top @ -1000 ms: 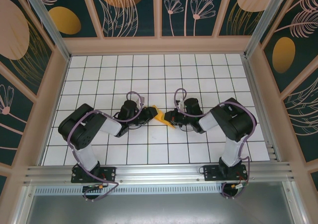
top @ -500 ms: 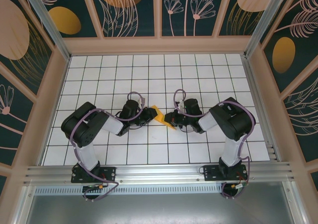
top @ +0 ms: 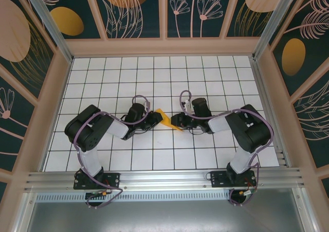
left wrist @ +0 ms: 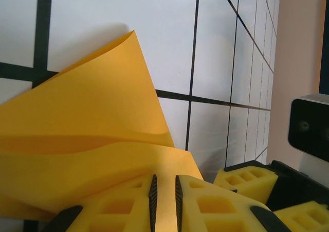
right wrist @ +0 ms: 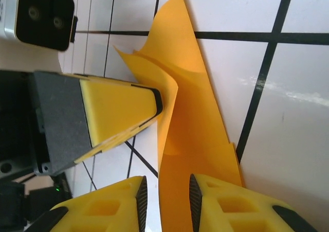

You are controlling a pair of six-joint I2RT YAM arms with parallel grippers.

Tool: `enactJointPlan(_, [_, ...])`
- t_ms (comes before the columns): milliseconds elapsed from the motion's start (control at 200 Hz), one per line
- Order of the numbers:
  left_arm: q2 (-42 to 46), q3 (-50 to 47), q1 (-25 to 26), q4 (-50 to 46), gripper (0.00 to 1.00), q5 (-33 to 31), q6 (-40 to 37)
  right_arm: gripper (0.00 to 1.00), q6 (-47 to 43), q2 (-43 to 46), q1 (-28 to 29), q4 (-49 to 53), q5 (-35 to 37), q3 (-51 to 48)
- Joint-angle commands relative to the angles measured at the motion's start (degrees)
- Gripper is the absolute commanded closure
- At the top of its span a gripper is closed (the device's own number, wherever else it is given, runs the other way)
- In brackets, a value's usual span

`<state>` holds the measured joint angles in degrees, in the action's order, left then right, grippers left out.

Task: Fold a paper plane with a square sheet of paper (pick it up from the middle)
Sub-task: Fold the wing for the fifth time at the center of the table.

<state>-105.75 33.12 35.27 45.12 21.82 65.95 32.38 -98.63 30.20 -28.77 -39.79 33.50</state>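
The orange-yellow square sheet of paper (top: 165, 120) is a small creased pointed shape standing up off the tiles between my two grippers. My left gripper (top: 157, 118) is shut on its left part. In the left wrist view the folded paper (left wrist: 92, 113) runs down between the nearly touching pads of the left gripper (left wrist: 164, 183). My right gripper (top: 176, 122) is at the paper's right end. In the right wrist view the right gripper (right wrist: 165, 188) stands open, the paper (right wrist: 195, 119) rests against one pad, and white tile shows beside the other.
The white gridded table (top: 154, 77) stretches behind and to both sides, bounded by beige frame rails and dark patterned walls (top: 133, 11). The left gripper's yellow finger (right wrist: 118, 106) sits close in front of the right jaws. The right gripper's fingers (left wrist: 247, 178) show beside the left jaws.
The right gripper's jaws have parted from shut, letting go of the paper, and its arm has swung rightward. The left gripper has closed a little tighter on the paper.
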Motion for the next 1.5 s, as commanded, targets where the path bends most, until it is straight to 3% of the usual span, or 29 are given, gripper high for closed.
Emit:
enactJointPlan(0, [-1.2, 1.0, 0.2, -1.4, 0.79, -1.3, -1.3, 0.67, -11.0, 2.2, 0.0, 6.7, 1.8, 1.2])
enactJointPlan(310, [-1.2, 1.7, 0.2, -2.7, 0.79, -1.1, -1.6, 0.67, -19.5, 2.3, 2.3, 10.3, 4.3, 3.1])
enactJointPlan(540, [-1.2, 2.6, 0.2, -4.5, 0.80, -0.9, -2.3, 0.78, -24.2, 1.7, 3.3, 7.8, 7.4, 2.1])
enactJointPlan(876, [-0.1, 4.9, 0.2, -7.4, 0.79, -0.2, -4.2, 0.89, -24.7, 1.1, 3.4, 7.6, 5.9, 1.9])
enactJointPlan(1081, [5.3, 5.3, 0.2, -9.1, 0.74, -0.7, -6.6, 1.00, -18.3, 0.5, 2.5, 4.5, 1.3, 1.6])
enactJointPlan(1241, [10.1, 2.6, 0.2, -5.7, 0.71, -0.4, -7.4, 1.00, -8.0, -1.2, 2.4, -1.2, -1.3, 0.5])
enactJointPlan(1491, [10.9, -1.4, 0.3, -0.3, 0.71, 1.5, -6.7, 1.00, 0.2, -2.7, 2.2, -5.3, -2.4, -1.0])
